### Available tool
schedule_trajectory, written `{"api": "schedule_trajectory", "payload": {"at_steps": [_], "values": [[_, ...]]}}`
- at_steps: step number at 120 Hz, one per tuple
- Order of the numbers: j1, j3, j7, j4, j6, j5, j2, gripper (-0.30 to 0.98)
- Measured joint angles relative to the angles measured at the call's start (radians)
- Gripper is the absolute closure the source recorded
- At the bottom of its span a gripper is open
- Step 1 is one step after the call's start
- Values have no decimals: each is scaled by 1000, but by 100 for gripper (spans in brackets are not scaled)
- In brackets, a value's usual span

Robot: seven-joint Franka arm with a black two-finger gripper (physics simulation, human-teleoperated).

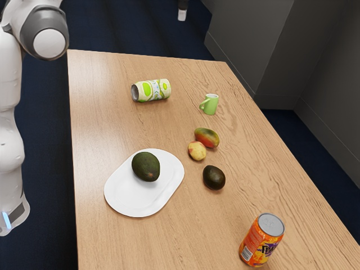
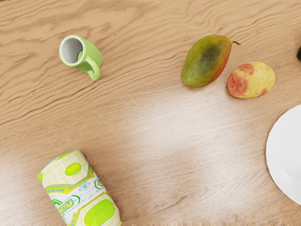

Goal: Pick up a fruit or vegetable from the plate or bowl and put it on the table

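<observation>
Part of my gripper [image 1: 182, 12] hangs at the top edge of the exterior view, high above the things on the table. A dark green avocado [image 1: 146, 166] lies on the white plate [image 1: 135, 203], whose edge [image 2: 285, 153] also appears in the wrist view. Beside the plate, on the wood, are a red-green mango [image 1: 207, 138], a yellow-red fruit [image 1: 197, 151] and a second dark avocado [image 1: 214, 178]. The wrist view has the mango [image 2: 205, 62] next to the yellow-red fruit [image 2: 251, 80].
A yellow-green can [image 1: 151, 90] lies on its side, with a green mug [image 1: 210, 104] standing near it on the wooden table [image 1: 112, 129]. An orange can [image 1: 261, 240] stands upright close to the exterior view's lower edge.
</observation>
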Motion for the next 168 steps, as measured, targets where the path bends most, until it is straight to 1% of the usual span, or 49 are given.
{"api": "schedule_trajectory", "payload": {"at_steps": [8, 12, 16, 20, 22, 27, 31, 37, 46, 54, 72, 89, 98, 106, 112, 119, 130, 138, 153, 168], "values": [[-43, -9, 78, -47, -29, 14, -2, 0], [-101, -9, 106, -178, -25, 13, -71, 0], [-175, -10, 130, -386, 26, 35, -201, 0], [-259, 1, 154, -515, 67, 52, -283, 0], [-295, 22, 165, -566, 85, 54, -310, 0], [-366, 115, 192, -675, 128, 50, -352, 0], [-393, 166, 212, -721, 157, 46, -364, 0], [-417, 204, 242, -754, 193, 37, -357, 0], [-482, 222, 280, -770, 232, 15, -342, 0], [-506, 222, 311, -786, 257, -14, -337, 0], [-513, 191, 368, -843, 312, -50, -321, 0], [-473, 28, 406, -861, 351, -87, -314, 0], [-467, -13, 421, -873, 364, -100, -313, 0], [-423, -66, 433, -915, 386, -106, -315, 0], [-398, -89, 441, -946, 403, -109, -314, 0], [-342, -132, 449, -977, 420, -112, -316, 0], [-288, -164, 459, -1032, 443, -113, -333, 0], [-270, -184, 464, -1062, 460, -113, -339, 0], [-244, -287, 466, -1078, 481, -125, -348, 0], [-228, -309, 441, -1092, 490, -138, -353, 0]]}}
